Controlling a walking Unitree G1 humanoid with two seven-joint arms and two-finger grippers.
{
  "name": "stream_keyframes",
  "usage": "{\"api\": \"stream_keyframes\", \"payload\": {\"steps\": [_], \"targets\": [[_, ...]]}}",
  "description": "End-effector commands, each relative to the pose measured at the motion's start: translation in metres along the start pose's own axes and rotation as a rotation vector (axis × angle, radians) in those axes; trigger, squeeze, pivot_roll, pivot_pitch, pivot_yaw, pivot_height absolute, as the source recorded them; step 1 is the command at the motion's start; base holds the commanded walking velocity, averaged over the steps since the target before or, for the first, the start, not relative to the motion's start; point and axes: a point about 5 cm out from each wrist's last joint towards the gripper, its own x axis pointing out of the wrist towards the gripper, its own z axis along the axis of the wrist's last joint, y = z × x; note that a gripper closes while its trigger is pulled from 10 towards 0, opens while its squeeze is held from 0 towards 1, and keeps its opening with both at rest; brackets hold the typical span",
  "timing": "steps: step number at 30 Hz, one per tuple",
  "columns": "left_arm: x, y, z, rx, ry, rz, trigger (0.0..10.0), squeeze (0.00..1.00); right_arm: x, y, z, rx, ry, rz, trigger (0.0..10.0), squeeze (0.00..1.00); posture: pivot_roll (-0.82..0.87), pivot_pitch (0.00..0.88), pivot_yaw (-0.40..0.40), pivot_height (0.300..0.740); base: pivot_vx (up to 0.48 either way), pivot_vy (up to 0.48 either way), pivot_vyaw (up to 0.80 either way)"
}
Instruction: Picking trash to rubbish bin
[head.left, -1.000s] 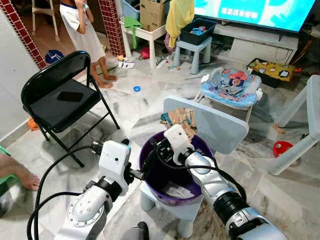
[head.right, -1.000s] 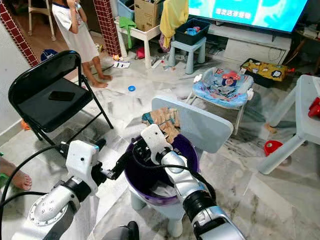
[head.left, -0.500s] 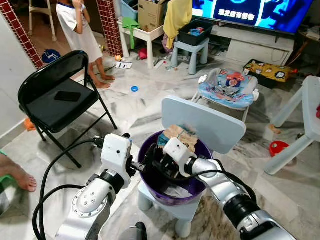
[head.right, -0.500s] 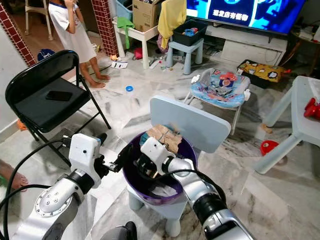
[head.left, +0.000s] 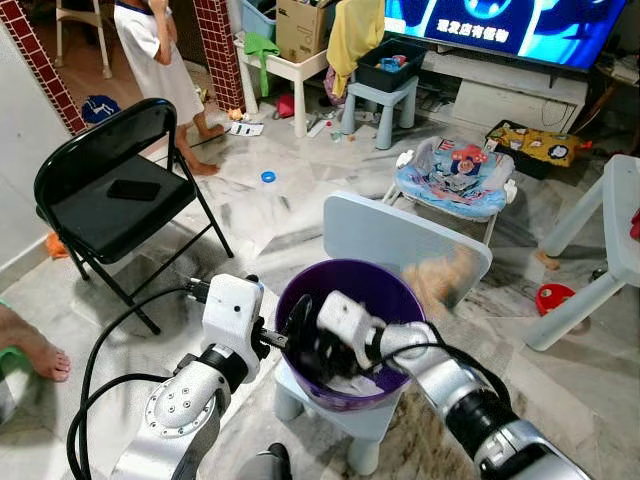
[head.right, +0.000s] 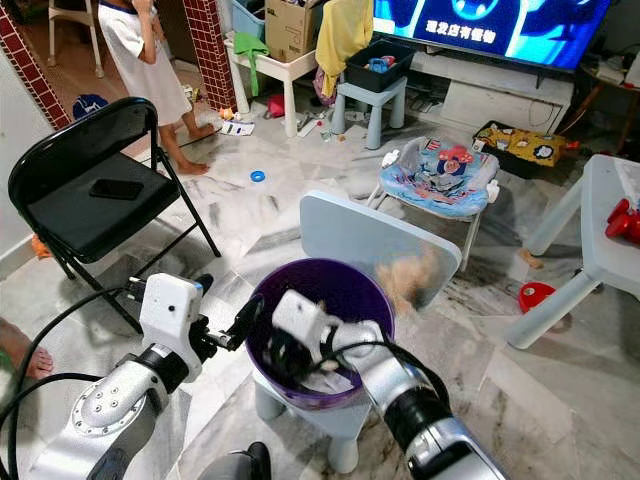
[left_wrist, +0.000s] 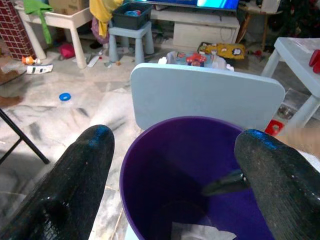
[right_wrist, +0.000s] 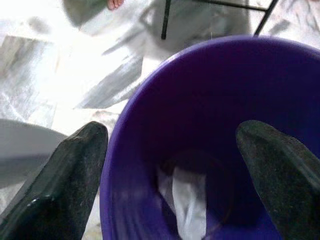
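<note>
Right wrist view, right gripper (right_wrist: 175, 165) spread wide, empty, over purple bin (right_wrist: 150, 100)

A lived-in family living room — a home, plainly. A large television (head.left: 520, 25) glows along the far wall above a low stand, and the marble-patterned tile floor (head.left: 290, 215) is strewn with small toys and scraps. A baby bouncer seat (head.left: 458, 172) with a cartoon print sits near the middle, with a pale blue child's stool (head.left: 380, 100) holding a dark bin of toys behind it. A cardboard box (head.left: 303, 25) rests on a small white table (head.left: 285, 75), a yellow cloth (head.left: 355, 35) draped beside it. A black folding chair (head.left: 110, 195) stands at the left — a phone (head.left: 133, 189) on its seat — and a barefoot person (head.left: 160, 70) stands by a red brick pillar (head.left: 222, 50).
</note>
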Motion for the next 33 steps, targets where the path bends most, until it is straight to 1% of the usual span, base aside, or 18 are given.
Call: {"api": "stream_keyframes", "payload": {"steps": [1,2,3,4,5,6,7,9,13,15,17,19,20,22,23,24,28,33], "targets": [[0.001,0.003,0.001,0.003,-0.003,0.023,10.0,0.0,-0.001,-0.007,0.01,-0.025,-0.037,-0.042,10.0,1.0,0.11,0.123,-0.021,0.74,0.0,0.0,0.0],[0.002,0.003,0.002,0.001,-0.012,0.027,10.0,0.0,-0.003,-0.01,0.016,-0.031,-0.078,-0.078,10.0,0.98,0.1,0.123,-0.022,0.74,0.0,0.0,0.0],[0.003,0.003,0.004,0.001,-0.022,0.03,10.0,0.0,-0.005,-0.014,0.022,-0.031,-0.128,-0.115,10.0,0.9,0.1,0.123,-0.022,0.74,0.0,0.0,0.0],[0.005,0.004,0.007,-0.002,-0.044,0.04,10.0,0.0,-0.01,-0.023,0.03,0.012,-0.191,-0.21,10.0,0.74,0.1,0.123,-0.022,0.74,0.0,0.0,0.0],[0.006,0.005,0.009,-0.004,-0.059,0.047,10.0,0.0,-0.014,-0.029,0.034,0.045,-0.229,-0.274,10.0,0.74,0.1,0.123,-0.022,0.74,0.0,0.0,0.0],[0.008,0.006,0.013,-0.004,-0.088,0.06,10.0,0.0,-0.023,-0.038,0.037,0.112,-0.287,-0.355,10.0,0.44,0.09,0.122,-0.023,0.74,0.0,0.0,0.0],[0.01,0.006,0.017,-0.003,-0.11,0.066,10.0,0.0,-0.031,-0.042,0.04,0.136,-0.345,-0.397,10.0,0.0,0.08,0.12,-0.022,0.74,0.0,0.0,0.0],[0.011,0.006,0.018,-0.003,-0.115,0.067,10.0,0.0,-0.033,-0.043,0.041,0.139,-0.357,-0.407,10.0,0.0,0.08,0.12,-0.022,0.74,0.0,0.0,0.0],[0.017,0.007,0.027,0.007,-0.161,0.079,10.0,0.0,-0.059,-0.055,0.04,0.179,-0.441,-0.553,10.0,0.0,0.07,0.114,-0.019,0.74,0.0,0.0,0.0],[0.02,0.007,0.032,0.01,-0.192,0.084,10.0,0.0,-0.077,-0.067,0.04,0.21,-0.483,-0.686,10.0,0.0,0.05,0.111,-0.016,0.74,0.0,0.0,0.0],[0.021,0.007,0.033,0.01,-0.199,0.086,10.0,0.0,-0.08,-0.069,0.04,0.223,-0.492,-0.717,10.0,0.0,0.05,0.111,-0.016,0.74,0.0,0.0,0.0],[0.023,0.01,0.039,0.019,-0.236,0.118,10.0,0.0,-0.106,-0.083,0.042,0.278,-0.551,-0.89,10.0,0.0,0.04,0.109,-0.012,0.74,0.0,0.0,0.0],[0.023,0.011,0.039,0.021,-0.24,0.129,10.0,0.0,-0.114,-0.086,0.043,0.301,-0.571,-0.933,10.0,0.0,0.04,0.108,-0.009,0.74,0.0,0.0,0.0],[0.024,0.012,0.039,0.022,-0.242,0.14,10.0,0.0,-0.125,-0.088,0.043,0.339,-0.596,-0.98,10.0,0.0,0.04,0.105,-0.007,0.74,0.0,0.0,0.0],[0.024,0.012,0.039,0.022,-0.242,0.14,10.0,0.0,-0.125,-0.088,0.043,0.339,-0.596,-0.98,10.0,0.0,0.04,0.105,-0.007,0.74,0.0,0.0,0.0],[0.024,0.014,0.038,0.021,-0.243,0.143,10.0,0.0,-0.138,-0.089,0.044,0.364,-0.622,-1.024,10.0,0.0,0.03,0.101,-0.005,0.74,0.0,0.0,0.0],[0.025,0.015,0.037,0.021,-0.252,0.141,10.0,0.0,-0.158,-0.084,0.044,0.383,-0.636,-1.083,10.0,0.0,0.03,0.093,-0.004,0.74,0.0,0.0,0.0],[0.027,0.016,0.039,0.012,-0.263,0.146,10.0,0.0,-0.164,-0.08,0.039,0.397,-0.613,-1.1,10.0,0.0,0.02,0.087,-0.001,0.74,0.0,0.0,-0.16]]}}
